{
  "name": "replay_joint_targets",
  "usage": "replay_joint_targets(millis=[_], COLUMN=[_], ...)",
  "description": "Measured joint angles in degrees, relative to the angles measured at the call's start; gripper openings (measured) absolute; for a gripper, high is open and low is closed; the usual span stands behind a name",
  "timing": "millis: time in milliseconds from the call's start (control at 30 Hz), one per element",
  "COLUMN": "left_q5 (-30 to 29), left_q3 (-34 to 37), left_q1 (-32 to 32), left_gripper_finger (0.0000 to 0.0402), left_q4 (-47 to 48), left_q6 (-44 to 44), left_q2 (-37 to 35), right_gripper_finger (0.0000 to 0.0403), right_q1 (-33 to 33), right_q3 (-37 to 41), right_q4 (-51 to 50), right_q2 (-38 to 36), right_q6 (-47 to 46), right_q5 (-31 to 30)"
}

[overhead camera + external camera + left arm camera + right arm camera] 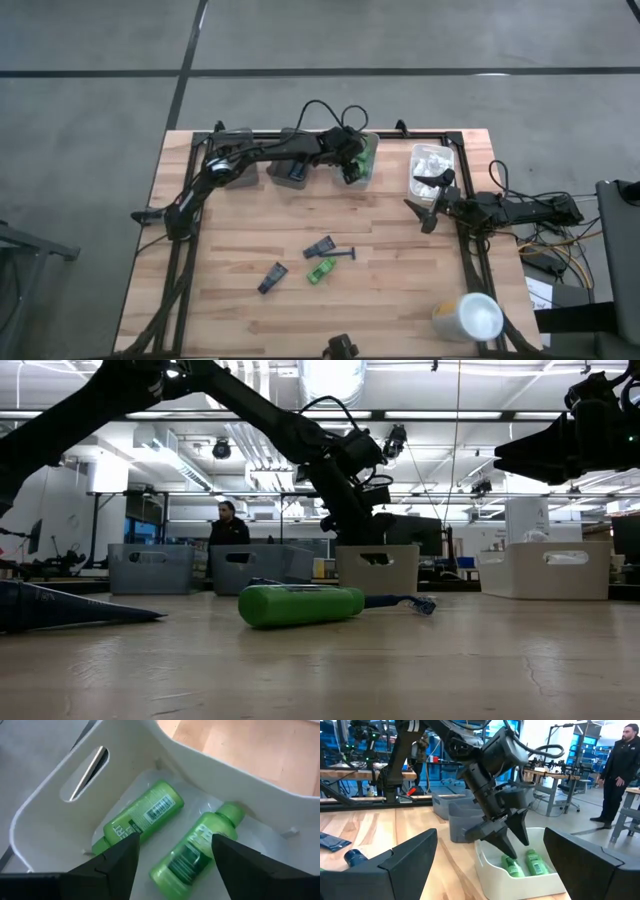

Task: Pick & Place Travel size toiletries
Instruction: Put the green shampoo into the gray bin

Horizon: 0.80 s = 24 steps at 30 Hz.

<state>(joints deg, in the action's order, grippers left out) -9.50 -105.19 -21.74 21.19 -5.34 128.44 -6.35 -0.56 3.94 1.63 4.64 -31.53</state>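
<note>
My left gripper (175,852) is open just above a white bin (366,168) at the table's far middle. Its fingers stand on either side of one of two bright green packs (192,851) (142,817) lying on the bin's floor; the right wrist view shows the fingertips (509,846) just above them. My right gripper (425,200) is open and empty above the table's right side. Loose on the table lie another green pack (320,270), a dark blue razor (345,253) and two small dark blue pieces (320,246) (272,277).
A white bin (432,165) with white crinkly packets stands at the far right. Two grey bins (235,152) (291,168) stand at the far left. A large white cup (467,317) stands at the near right corner. A person (617,770) stands beyond the table.
</note>
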Motion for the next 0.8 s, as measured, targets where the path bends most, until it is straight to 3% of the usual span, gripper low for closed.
replay_joint_targets(millis=[500, 800], left_q5=[0.0, -6.0], left_q3=[-14.4, -11.3], left_q1=[0.8, 5.0], left_gripper_finger=[0.0250, 0.0249], left_q4=[15.8, 24.2], left_q6=[0.0, 0.3], left_q2=[-0.7, -7.9], right_gripper_finger=[0.0364, 0.0364], right_q1=[0.0, 0.0], right_q3=[0.0, 0.0], right_q4=[0.0, 0.0], right_q2=[0.0, 0.0], right_q6=[-0.1, -0.1], right_q5=[0.0, -0.1])
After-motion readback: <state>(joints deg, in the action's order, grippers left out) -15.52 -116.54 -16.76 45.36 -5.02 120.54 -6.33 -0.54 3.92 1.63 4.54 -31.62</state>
